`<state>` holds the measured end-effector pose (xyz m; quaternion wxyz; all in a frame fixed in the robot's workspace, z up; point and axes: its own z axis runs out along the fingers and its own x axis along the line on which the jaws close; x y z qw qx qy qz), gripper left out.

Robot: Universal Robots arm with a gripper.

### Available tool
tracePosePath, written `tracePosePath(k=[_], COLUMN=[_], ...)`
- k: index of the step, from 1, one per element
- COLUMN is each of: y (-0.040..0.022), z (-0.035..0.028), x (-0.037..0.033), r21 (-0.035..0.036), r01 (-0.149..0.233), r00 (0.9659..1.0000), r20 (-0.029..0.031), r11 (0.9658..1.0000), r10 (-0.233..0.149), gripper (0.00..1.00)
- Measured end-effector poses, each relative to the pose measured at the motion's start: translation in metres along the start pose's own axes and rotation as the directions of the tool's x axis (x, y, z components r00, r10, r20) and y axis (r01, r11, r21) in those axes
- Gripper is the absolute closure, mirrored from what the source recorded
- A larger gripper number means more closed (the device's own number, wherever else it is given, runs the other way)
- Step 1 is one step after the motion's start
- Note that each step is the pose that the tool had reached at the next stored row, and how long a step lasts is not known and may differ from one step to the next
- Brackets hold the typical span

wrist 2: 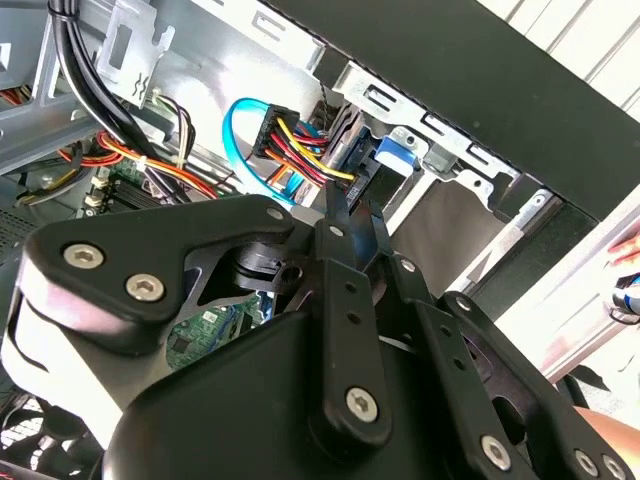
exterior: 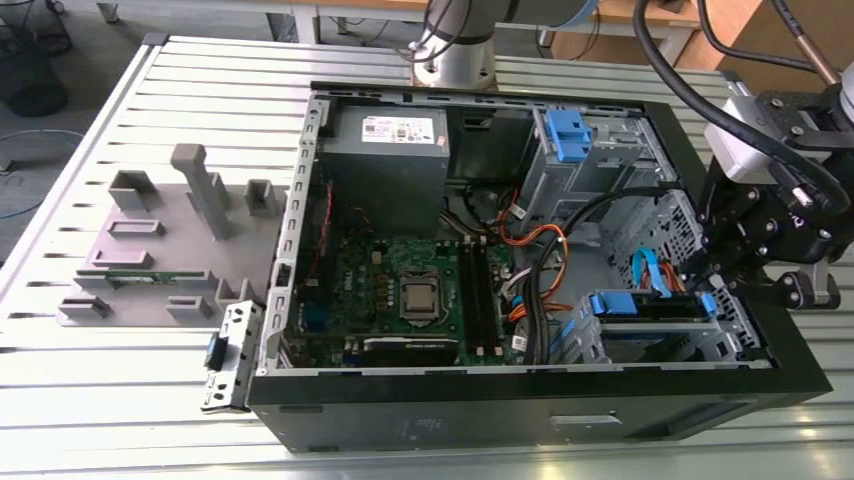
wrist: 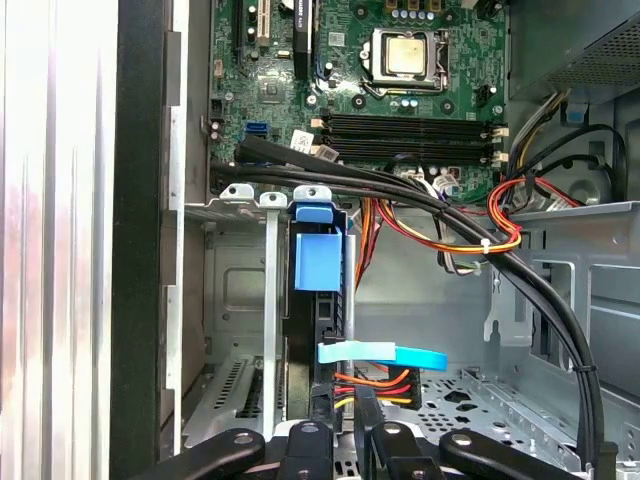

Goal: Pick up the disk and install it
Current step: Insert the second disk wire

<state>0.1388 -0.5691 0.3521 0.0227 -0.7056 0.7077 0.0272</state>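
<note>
Disk [exterior: 650, 306] sits edge-up in the computer case's [exterior: 534, 420] lower drive bay in the exterior view, the gripper [exterior: 707, 285] just beside it. In the second wrist view, fingertips [wrist 2: 338, 212] look nearly closed near its cable connector [wrist 2: 290, 140]; whether they grip anything, I cannot tell. In the first wrist view, the disk's blue carrier [wrist: 318, 262] stands seated in the bay.

The disk [wrist: 318, 262], blue carrier frame showing, stands on edge in the case's drive bay [wrist: 235, 300] with cables plugged in.

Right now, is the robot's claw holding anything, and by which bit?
It cannot be told. The gripper reaches into the computer case by the disk standing in its bay, at the cable end, but no grasp is visible.
</note>
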Motion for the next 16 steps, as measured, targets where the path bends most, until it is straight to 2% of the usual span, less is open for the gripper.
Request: tracePosePath(k=[7, 16], y=[0.0000, 0.0000], z=[-0.0023, -0.0025], x=[-0.0002, -0.0002], r21=[0.0000, 0.0016], r01=[0.000, -0.023], r00=[1.0000, 0.9997], r20=[0.0003, 0.0002], r11=[1.0000, 0.9997], r10=[0.000, 0.023], gripper=[0.76, 0.76])
